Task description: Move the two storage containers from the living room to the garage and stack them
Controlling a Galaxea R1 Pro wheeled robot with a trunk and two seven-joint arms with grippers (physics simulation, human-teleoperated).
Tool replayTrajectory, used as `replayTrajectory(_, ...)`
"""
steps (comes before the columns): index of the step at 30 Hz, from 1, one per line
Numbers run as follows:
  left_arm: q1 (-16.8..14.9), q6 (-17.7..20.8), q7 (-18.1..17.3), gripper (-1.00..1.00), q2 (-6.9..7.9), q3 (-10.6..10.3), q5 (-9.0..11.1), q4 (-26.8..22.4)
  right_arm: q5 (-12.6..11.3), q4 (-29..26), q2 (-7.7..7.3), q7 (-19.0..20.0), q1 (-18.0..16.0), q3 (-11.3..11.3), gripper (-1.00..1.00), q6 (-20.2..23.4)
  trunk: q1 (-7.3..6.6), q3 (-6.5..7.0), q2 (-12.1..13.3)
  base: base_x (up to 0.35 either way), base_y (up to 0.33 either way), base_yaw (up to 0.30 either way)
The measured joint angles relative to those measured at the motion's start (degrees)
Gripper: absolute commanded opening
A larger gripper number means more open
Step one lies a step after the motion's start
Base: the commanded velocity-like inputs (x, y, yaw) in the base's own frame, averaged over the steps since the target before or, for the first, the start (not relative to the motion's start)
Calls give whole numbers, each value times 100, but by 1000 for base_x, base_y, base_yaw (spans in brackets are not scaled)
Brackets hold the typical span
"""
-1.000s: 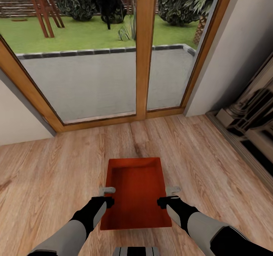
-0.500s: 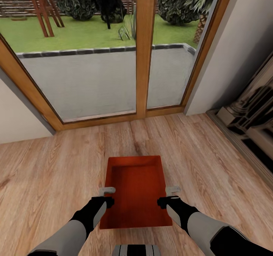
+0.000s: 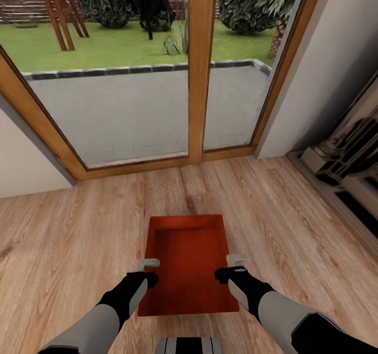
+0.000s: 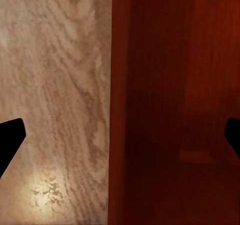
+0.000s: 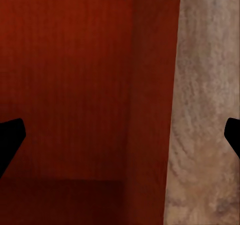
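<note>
One red-orange open-top storage container (image 3: 186, 264) rests on the light wood-plank floor (image 3: 68, 238) of the living room, just in front of me. My left gripper (image 3: 148, 263) hovers at its left long wall and my right gripper (image 3: 236, 259) at its right long wall. In the left wrist view the container (image 4: 175, 105) wall runs between the spread fingers of the open left gripper (image 4: 120, 140). In the right wrist view the container (image 5: 75, 85) wall likewise passes between the wide-apart fingers of the open right gripper (image 5: 120, 140). Neither gripper is closed on the wall.
A glass door with a honey-wood frame (image 3: 202, 70) stands close ahead, with patio and lawn beyond. A white wall (image 3: 325, 81) rises at the right, with a dark stone fireplace surround (image 3: 346, 154) beside it. Open plank floor lies left and right of the container.
My right gripper has shifted slightly inward toward the container's right wall. The left gripper and the container stay where they were; the view dipped a little.
</note>
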Motion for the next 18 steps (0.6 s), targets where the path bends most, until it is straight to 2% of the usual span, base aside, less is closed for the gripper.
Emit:
replayTrajectory(8,0,0,1,100,0,0,0,0,-1,-12,-8,-3,0,0,100,9,176,-144,-321,0,0,0)
replayTrajectory(18,0,0,0,100,0,7,0,-7,0,-12,-49,-9,0,0,100,9,176,-144,-322,0,0,0)
